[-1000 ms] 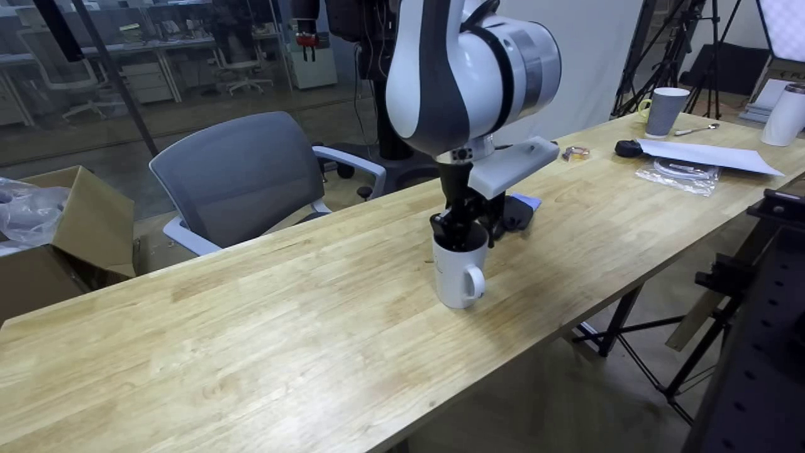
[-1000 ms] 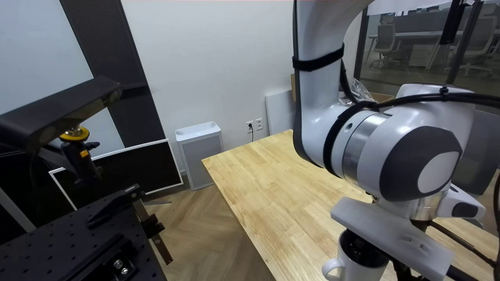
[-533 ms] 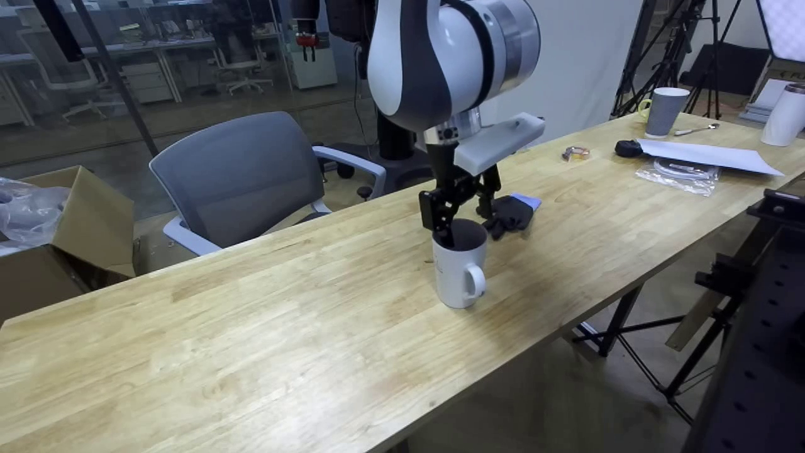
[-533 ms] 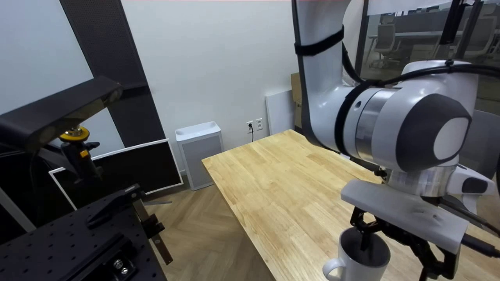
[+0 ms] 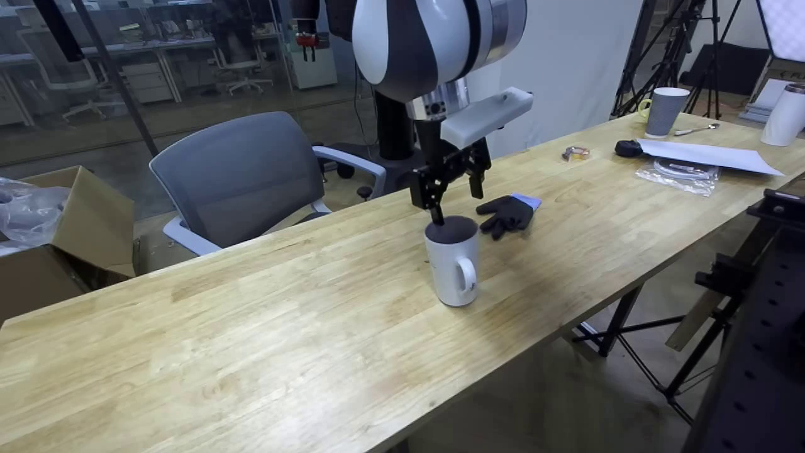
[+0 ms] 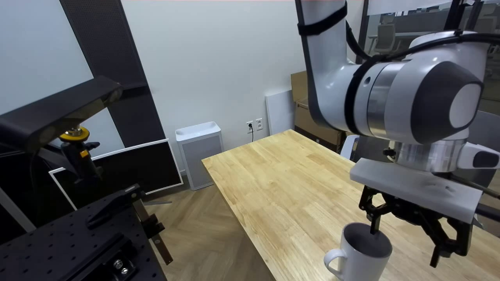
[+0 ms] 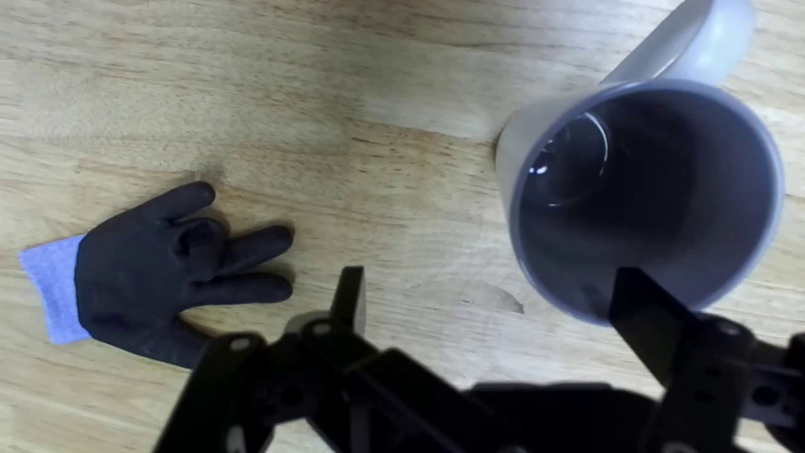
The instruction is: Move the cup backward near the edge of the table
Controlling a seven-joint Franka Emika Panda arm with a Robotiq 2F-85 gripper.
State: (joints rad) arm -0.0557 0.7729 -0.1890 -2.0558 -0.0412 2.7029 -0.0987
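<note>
Cup (image 5: pixel 448 267) and gripper (image 7: pixel 491 272) seem to meet at the rim: one fingertip (image 7: pixel 638 308) overlaps the cup's mouth, perhaps just inside the wall, while its mate hangs outside over the tabletop (image 5: pixel 283 340), between cup and glove (image 7: pixel 135 277). The gripper is spread wide and has hold of nothing. In an exterior view the cup stands on the tabletop, in from both long edges and near the glove, and seems to lean slightly; whether its base sits flat cannot be told. That lean, if real, suggests the fingertip is pressing on the rim, and there lies the likeliest trouble: a sideways move, or a slanting lift, could drag the cup over. Closing from here carries its own risk, since the outer finger has far to travel and the inner one might shove the wall askew first. A push toward the edge carried too far could send the cup off it, and which edge is meant is unclear.
</note>
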